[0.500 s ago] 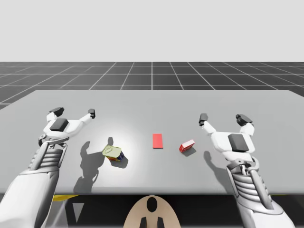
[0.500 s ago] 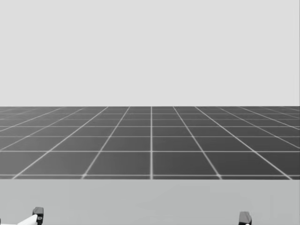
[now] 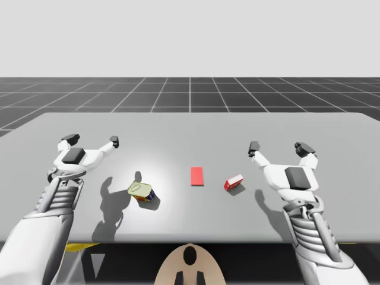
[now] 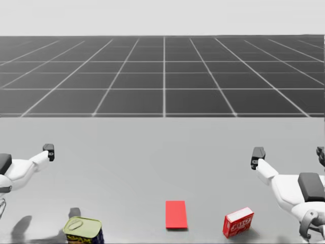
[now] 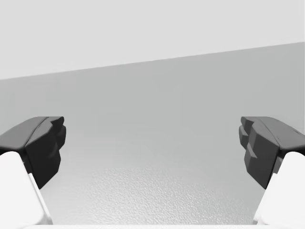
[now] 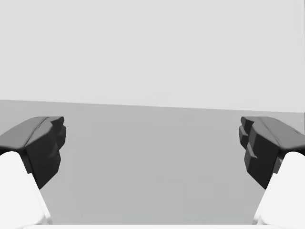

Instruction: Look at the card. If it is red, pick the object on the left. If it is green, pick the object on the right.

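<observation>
Red card (image 4: pixel 176 214) lies between the yellow-topped tin (image 4: pixel 83 230) and the small red box (image 4: pixel 238 222). My head has tilted down onto it. Red means the tin. Left gripper (image 3: pixel 93 140) and right gripper (image 3: pixel 279 146) gape wide, empty.

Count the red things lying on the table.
2. The flat red card lies at the middle of the table; the small red box sits just to its right, apart from it. Nothing seems hidden.
</observation>
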Available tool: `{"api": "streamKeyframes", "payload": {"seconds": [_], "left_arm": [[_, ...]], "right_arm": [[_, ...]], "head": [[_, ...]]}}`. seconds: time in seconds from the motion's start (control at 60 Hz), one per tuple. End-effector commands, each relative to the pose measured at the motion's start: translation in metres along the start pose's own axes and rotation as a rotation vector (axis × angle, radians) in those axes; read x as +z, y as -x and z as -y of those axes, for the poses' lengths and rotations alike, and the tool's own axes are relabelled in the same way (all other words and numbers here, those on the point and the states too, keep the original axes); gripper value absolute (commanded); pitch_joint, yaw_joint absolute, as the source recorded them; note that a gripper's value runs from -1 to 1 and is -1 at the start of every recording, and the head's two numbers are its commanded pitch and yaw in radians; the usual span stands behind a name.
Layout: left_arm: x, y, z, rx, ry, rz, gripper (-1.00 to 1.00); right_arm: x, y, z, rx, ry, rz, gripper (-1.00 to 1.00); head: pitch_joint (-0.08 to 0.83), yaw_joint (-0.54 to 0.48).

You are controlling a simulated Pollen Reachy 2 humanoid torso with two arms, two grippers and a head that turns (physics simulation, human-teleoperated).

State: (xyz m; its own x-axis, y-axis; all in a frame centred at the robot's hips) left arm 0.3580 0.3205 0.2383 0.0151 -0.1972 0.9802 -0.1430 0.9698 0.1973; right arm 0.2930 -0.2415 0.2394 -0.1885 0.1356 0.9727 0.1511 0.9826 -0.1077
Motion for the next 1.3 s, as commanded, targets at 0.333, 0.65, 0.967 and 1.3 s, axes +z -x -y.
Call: {"api": "streamKeyframes", "payload": {"seconds": [0.333, 0.65, 0.967, 1.3], "left_arm": [[0.0006, -0.0025, -0.0018, -0.013, 0.004, 0.007, -1.00], [0.0011, -0.0029, -0.0020, -0.013, 0.000, 0.007, -1.00], [0.0013, -0.0032, -0.0015, -0.011, -0.003, 0.005, -1.00], [0.0050, -0.0071, -0.0004, 0.018, 0.015, -0.001, -1.00]], "right_arm": [[-0.0004, 0.0030, -0.0033, 0.013, 0.002, 0.000, -1.00], [-0.0002, 0.0035, -0.0036, 0.019, -0.001, 0.003, -1.00], [0.0005, 0.0019, -0.0038, 0.018, -0.008, 0.004, -1.00], [0.0021, 0.0030, -0.0069, 0.017, -0.018, -0.003, -1.00]], "head": [[0.622, -0.03], [0.685, -0.05], [0.691, 0.08], [0.731, 0.29]]}}
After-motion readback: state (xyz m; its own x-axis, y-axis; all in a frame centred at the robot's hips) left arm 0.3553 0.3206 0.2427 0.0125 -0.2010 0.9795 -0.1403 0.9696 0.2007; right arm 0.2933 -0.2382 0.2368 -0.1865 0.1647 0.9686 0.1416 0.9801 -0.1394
